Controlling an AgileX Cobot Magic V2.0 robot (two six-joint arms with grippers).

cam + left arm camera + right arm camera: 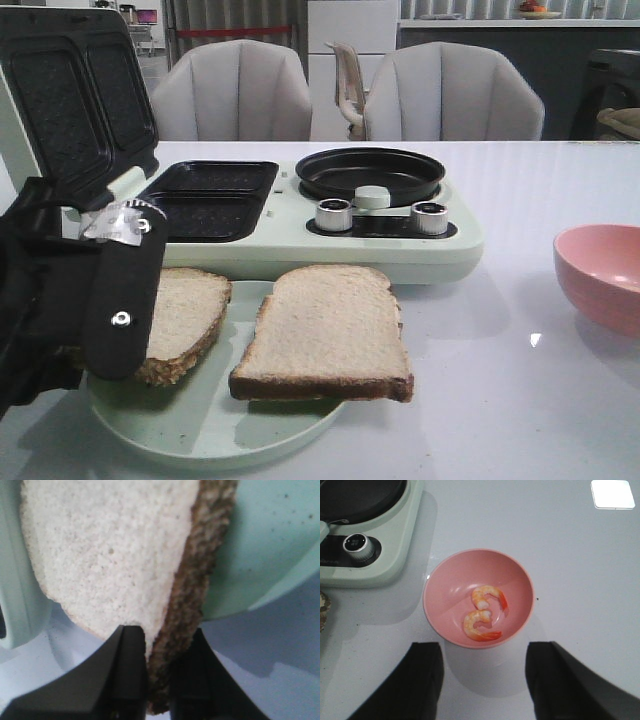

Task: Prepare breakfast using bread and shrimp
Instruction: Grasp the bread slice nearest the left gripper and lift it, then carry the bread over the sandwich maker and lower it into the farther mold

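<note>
Two bread slices lie on a pale green plate [220, 430] at the front of the table. My left gripper [125, 360] is shut on the brown crust of the left slice [190, 310]. The left wrist view shows that crust pinched between the black fingers [125, 670], with the pale crumb [110, 555] beyond them. The right slice [325, 330] lies flat and untouched. Two curled orange-pink shrimp [489, 596] [479, 626] sit in a pink bowl [455, 580]. My right gripper [485, 655] hangs open just short of the bowl, holding nothing; the front view does not show it.
A pale green breakfast machine [400, 255] stands behind the plate, with its lid [70, 90] raised, two black grill trays [210, 200], a round pan [370, 172] and two knobs. The pink bowl [605, 275] is at the right edge. Chairs stand behind the table.
</note>
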